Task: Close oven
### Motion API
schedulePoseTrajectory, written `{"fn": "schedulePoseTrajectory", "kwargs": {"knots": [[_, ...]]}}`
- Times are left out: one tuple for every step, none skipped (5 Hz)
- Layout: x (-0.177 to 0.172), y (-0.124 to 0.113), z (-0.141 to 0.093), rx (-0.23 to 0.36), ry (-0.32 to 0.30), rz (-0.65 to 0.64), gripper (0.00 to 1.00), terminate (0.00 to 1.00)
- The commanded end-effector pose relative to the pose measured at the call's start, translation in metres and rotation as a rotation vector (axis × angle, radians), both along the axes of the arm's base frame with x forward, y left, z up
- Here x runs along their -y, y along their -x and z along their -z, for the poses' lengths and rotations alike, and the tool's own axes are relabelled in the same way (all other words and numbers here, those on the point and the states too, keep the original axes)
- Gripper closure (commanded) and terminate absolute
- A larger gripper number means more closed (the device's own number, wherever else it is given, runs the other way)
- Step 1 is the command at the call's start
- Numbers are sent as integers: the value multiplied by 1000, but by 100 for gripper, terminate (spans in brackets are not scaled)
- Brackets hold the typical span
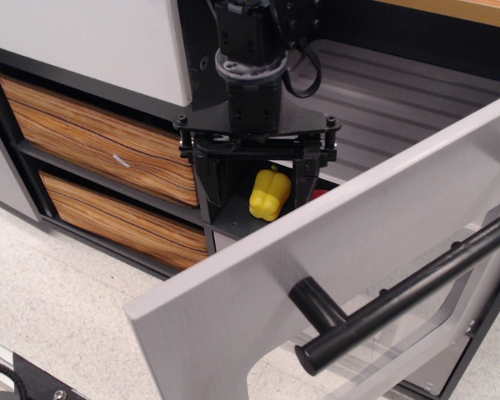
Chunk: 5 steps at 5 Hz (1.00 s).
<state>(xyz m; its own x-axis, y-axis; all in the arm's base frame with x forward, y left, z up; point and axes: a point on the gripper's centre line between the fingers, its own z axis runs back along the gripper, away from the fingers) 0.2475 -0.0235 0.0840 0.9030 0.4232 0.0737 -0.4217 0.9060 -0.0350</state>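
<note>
Nearest the camera, the oven door swings out wide across the lower right of the view, its silver-grey face tilted toward the lens and its free edge running diagonally from the lower left up to the right border. A thick black bar handle stands off that face on a stubby post, and below it the clear window shows pale floor through the pane. The speckled off-white floor spreads under the door and to the left. Behind the door's upper edge hangs the gripper, a black assembly with a wide cross plate and two dark fingers pointing down, spread apart with a yellow pepper visible between them; the left finger is plain to see, the right one partly cut off by the door edge. Between the fingers shows a yellow toy bell pepper on a dark shelf, with a sliver of something red beside it, too hidden to name. Left of the gripper, two wood-grain drawers are stacked in a black frame, under a white panel. Farthest back, at upper right, the oven cavity lies exposed, its grey ribbed rack stretching away beneath a dark rear wall; the door stands well clear of it.
</note>
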Motion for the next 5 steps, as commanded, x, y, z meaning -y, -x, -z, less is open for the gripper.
{"fn": "schedulePoseTrajectory", "kwargs": {"knots": [[0,0,0,0,0,0,0,0],[21,0,-26,27,76,-144,0,0],[42,4,-55,55,86,-225,0,0],[56,13,-80,63,113,-275,0,0],[75,17,-103,36,155,-320,0,0]]}}
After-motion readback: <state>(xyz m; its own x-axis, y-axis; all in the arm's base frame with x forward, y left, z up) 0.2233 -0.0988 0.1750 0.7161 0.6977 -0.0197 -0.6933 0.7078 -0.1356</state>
